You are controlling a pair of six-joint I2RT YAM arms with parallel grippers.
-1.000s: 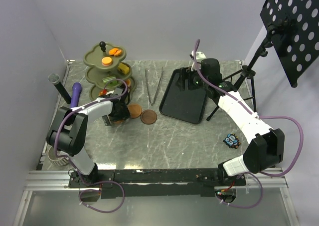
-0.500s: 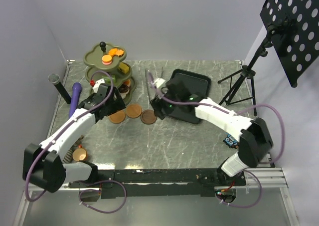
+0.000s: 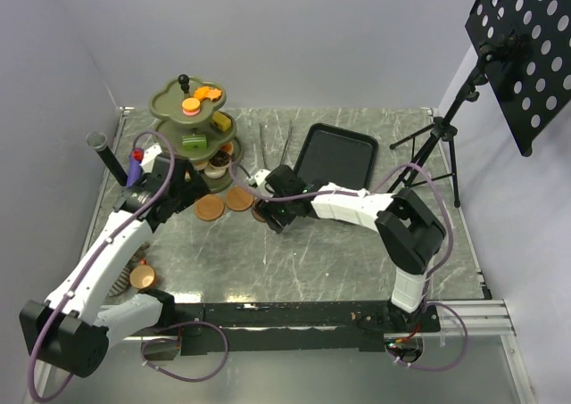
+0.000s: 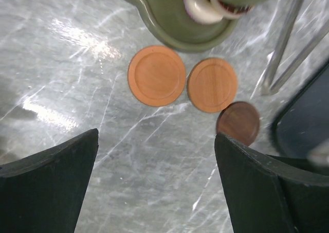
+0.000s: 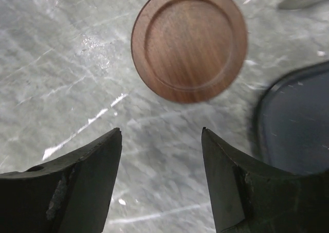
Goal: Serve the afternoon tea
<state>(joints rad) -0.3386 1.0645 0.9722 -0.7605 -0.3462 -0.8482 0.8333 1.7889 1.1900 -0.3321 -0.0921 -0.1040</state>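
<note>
The green stand (image 3: 189, 123) has three levels. It sits at the far left corner of the tabletop (image 3: 357, 243). Orange pastries (image 3: 191, 107) lie on its top level, and a green pastry (image 3: 193, 140) lies on the middle one. The bottom level is mostly hidden, so its cakes are hard to make out.

Two light brown saucers (image 4: 157, 75) lie flat, side by side, just in front of the stand. A darker saucer (image 5: 189, 42) lies next to them, near the black tray (image 3: 335, 154). From above it is almost hidden under the right gripper (image 5: 161, 132). That gripper's fingers are apart and hold nothing. The left gripper (image 4: 157, 140) is spread wide above the saucers, and it is empty too.

A copper cup (image 3: 143, 277) peeks out beside the left arm, near the left edge.
</note>
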